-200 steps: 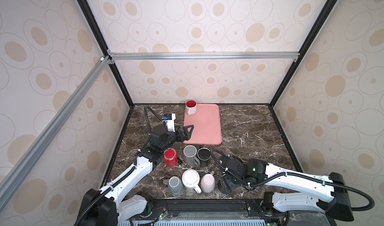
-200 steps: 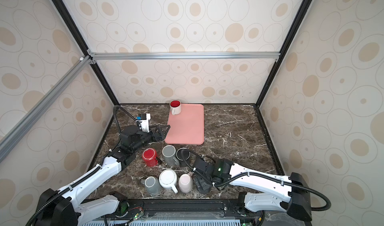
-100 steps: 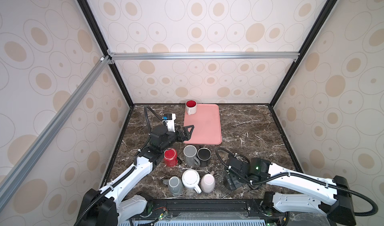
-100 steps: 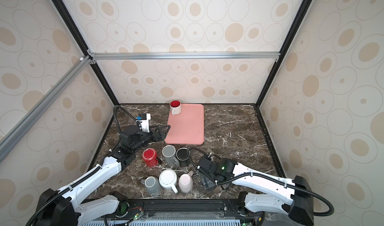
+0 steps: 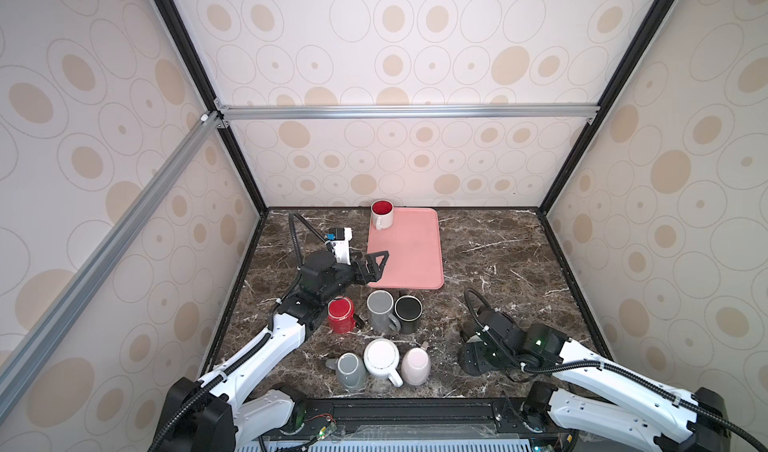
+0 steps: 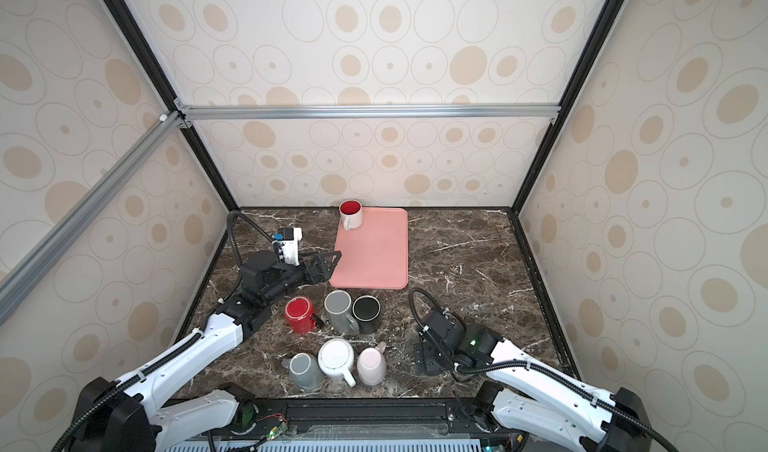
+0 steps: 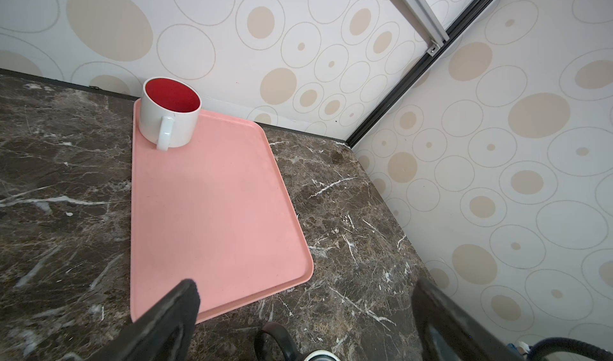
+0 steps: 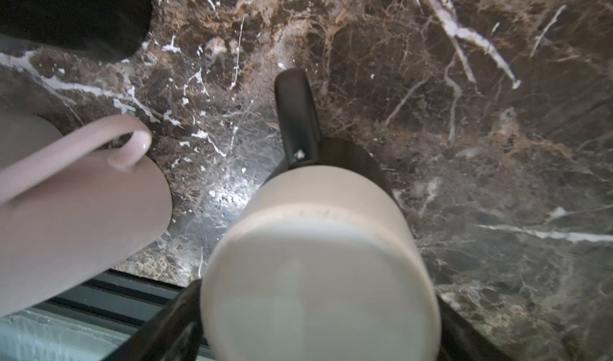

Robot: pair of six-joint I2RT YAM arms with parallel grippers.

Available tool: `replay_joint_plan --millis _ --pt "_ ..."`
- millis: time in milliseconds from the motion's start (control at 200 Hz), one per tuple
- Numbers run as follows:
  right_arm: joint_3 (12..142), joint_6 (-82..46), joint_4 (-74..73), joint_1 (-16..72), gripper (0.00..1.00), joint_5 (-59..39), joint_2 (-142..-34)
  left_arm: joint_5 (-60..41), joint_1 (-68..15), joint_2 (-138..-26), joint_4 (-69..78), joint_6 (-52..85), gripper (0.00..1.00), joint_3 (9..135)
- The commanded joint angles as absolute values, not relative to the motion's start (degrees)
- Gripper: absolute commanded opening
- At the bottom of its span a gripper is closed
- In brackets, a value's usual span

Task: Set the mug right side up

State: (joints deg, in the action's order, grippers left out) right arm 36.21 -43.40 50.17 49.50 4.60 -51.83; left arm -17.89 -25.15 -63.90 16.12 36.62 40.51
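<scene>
**Marble table (image 5: pixel 498 263) in a papered booth, read left to right.**

- **Left gripper (image 5: pixel 373 268):** jaws spread wide and empty, poised at the tray's near left edge.
- **Middle row:** the red mug (image 5: pixel 340 313), grey mug (image 5: pixel 379 309) and black mug (image 5: pixel 408 313) stand just in front of the tray. Grey and black are touching. Red and grey appear base-up. Whether black shows its mouth or its base cannot be told.
- **Front row:** the front grey mug (image 5: pixel 351 370), white mug (image 5: pixel 381 358) and pink mug (image 5: pixel 415 365) are packed side by side, and all appear base-up.
- **Tray (image 5: pixel 411 254):** pink, carrying one red-lined mug (image 5: pixel 381 214), which stands upright in the far left corner and is empty.
- **Right gripper (image 8: pixel 318 291):** open and starting to close around the cream mug (image 8: pixel 315 236), with one finger on each side of its wall.
- **Cream mug:** black-handled and upside down, its base toward the wrist camera. It sits just right of the pink mug, near the table's front edge. Whether its rim rests on the marble cannot be told. In both top views the gripper hides it.
</scene>
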Motion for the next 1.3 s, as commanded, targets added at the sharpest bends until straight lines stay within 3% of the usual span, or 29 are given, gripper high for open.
replay_joint_plan --millis 0,340,560,840,1140,1295 --pt "37.1 -39.46 45.36 48.3 0.87 5.2 -54.43 -19.04 -25.31 -62.83 18.19 37.4 0.99 40.25" --pt "41.64 -26.35 39.99 46.06 0.72 7.06 -61.86 -21.59 -25.31 -62.92 18.07 37.74 0.99 40.32" --pt "44.62 -16.61 42.75 46.0 0.69 4.84 -65.1 -25.88 -25.34 -63.42 16.86 36.93 0.99 40.93" --pt "44.57 -20.53 43.21 45.57 0.91 9.89 -65.79 -24.91 -32.41 -64.86 5.7 27.53 0.98 45.33" --pt "38.87 -28.56 42.8 42.92 0.93 16.01 -57.46 -17.74 -42.45 -67.86 -5.43 19.8 0.98 50.09" --pt "36.89 -32.41 40.61 41.28 0.93 13.25 -53.19 -17.21 -46.32 -72.09 -7.5 17.15 0.97 52.72"
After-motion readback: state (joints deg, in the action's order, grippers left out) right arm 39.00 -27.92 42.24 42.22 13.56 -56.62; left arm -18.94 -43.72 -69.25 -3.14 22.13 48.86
